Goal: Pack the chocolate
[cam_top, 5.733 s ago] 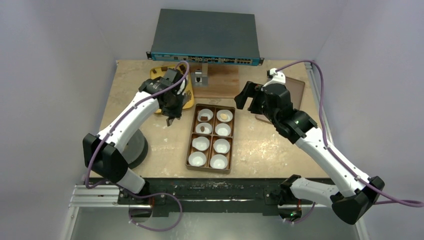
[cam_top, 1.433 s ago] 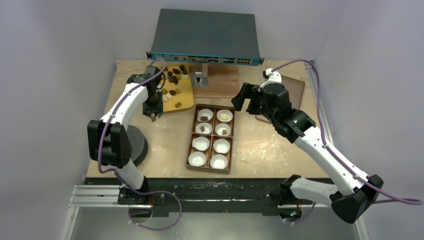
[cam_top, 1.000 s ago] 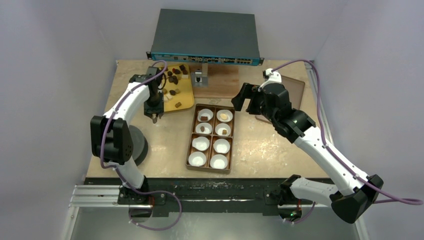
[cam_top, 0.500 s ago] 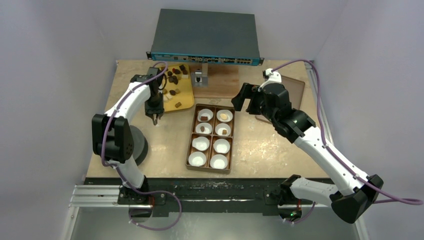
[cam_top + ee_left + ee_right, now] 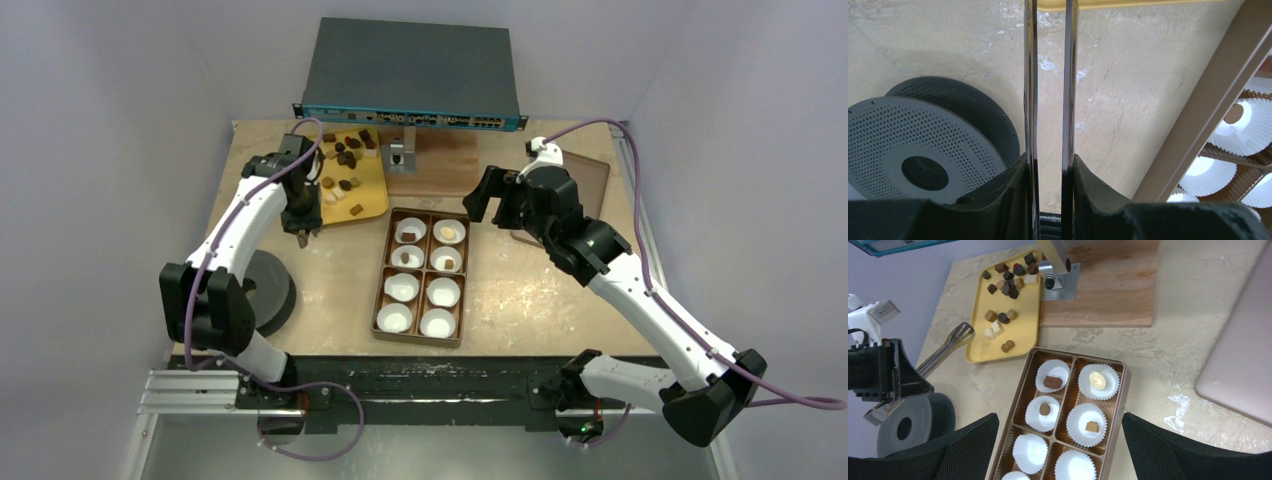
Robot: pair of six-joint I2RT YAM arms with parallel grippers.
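Note:
Chocolate pieces, mostly dark brown with some tan and pale, lie scattered on a yellow tray; they also show in the right wrist view. The brown four-compartment box holds white paper cups. The far cups hold a brown piece, a pale one, a round brown one and a tan one. My left gripper is shut on metal tongs, tips by the tray's near left edge, nothing between the blades. My right gripper is open, hovering by the box's far right corner.
The flat brown lid lies at the far right. A wooden board with a metal fixture sits behind the box, below a network switch. A grey perforated disc sits at the near left.
The second right cup, empty 5.7 s ago, has held a tan piece since 1.4 s ago. My left arm has pulled back from beside the box to the tray's left edge. The right arm is unmoved.

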